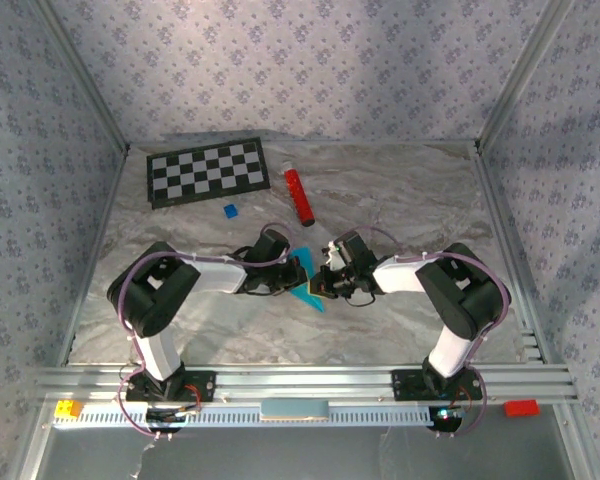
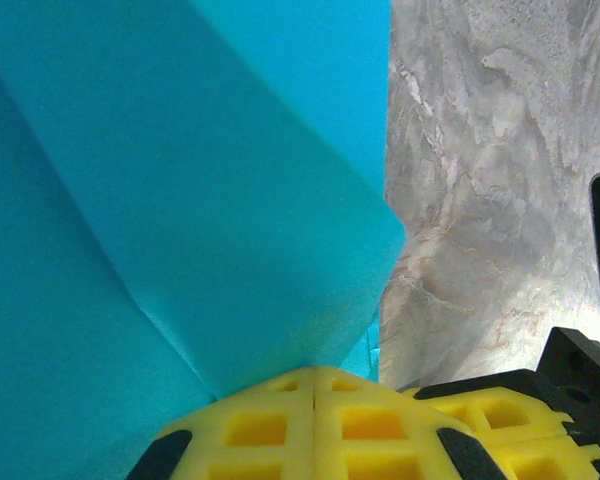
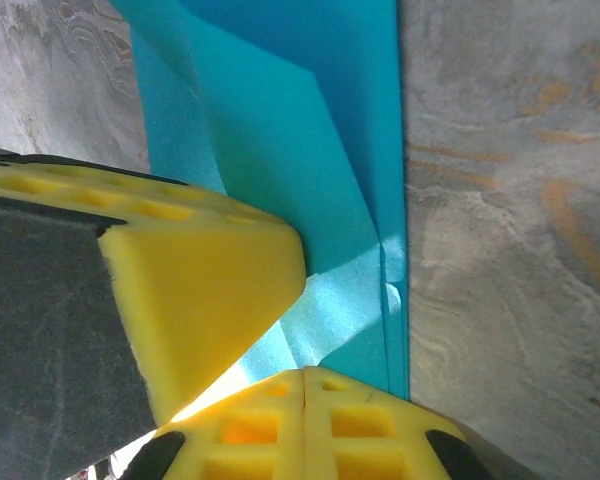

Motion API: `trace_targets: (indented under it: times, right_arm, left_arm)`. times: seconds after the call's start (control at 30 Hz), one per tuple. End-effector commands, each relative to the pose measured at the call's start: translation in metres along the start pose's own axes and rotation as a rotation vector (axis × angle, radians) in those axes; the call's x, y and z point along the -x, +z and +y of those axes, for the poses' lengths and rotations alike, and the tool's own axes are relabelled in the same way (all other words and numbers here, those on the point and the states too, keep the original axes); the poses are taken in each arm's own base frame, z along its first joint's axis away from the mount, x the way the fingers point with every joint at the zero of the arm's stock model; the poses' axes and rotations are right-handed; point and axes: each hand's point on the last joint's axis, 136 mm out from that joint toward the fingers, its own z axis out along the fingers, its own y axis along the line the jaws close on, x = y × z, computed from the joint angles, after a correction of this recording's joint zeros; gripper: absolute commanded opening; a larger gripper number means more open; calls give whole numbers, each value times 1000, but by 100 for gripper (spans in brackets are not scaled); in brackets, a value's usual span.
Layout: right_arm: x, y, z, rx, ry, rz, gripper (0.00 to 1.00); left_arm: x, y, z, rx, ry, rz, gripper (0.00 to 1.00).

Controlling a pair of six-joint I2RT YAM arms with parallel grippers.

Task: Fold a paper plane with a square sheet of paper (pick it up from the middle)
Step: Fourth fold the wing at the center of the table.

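Note:
The square sheet of paper (image 1: 308, 293) is bright cyan-blue and lies partly folded at the middle of the marbled table, one pointed corner towards the near edge. My left gripper (image 1: 302, 272) and right gripper (image 1: 325, 278) meet over it, tip to tip. In the left wrist view the left gripper (image 2: 313, 380) has its yellow pads together, tips against a raised folded flap of the paper (image 2: 180, 200). In the right wrist view the right gripper (image 3: 303, 385) is also shut, its tips on the paper (image 3: 330, 180) near a long folded edge. A left finger (image 3: 200, 290) sits close beside it.
A red cylinder (image 1: 298, 196) and a tiny dark-blue block (image 1: 230, 211) lie behind the grippers. A checkerboard (image 1: 207, 171) sits at the back left. A yellow block (image 1: 68, 408) and a red block (image 1: 521, 407) rest on the near rail. Metal frame posts border the table.

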Motion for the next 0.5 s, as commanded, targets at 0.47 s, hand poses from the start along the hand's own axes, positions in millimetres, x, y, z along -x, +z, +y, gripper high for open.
trace_targets:
  times: [0.47]
  right_arm:
    - [-50, -1, -67, -250, 99, 123, 0]
  left_arm:
    - [37, -2, 54, 187, -90, -76, 0]
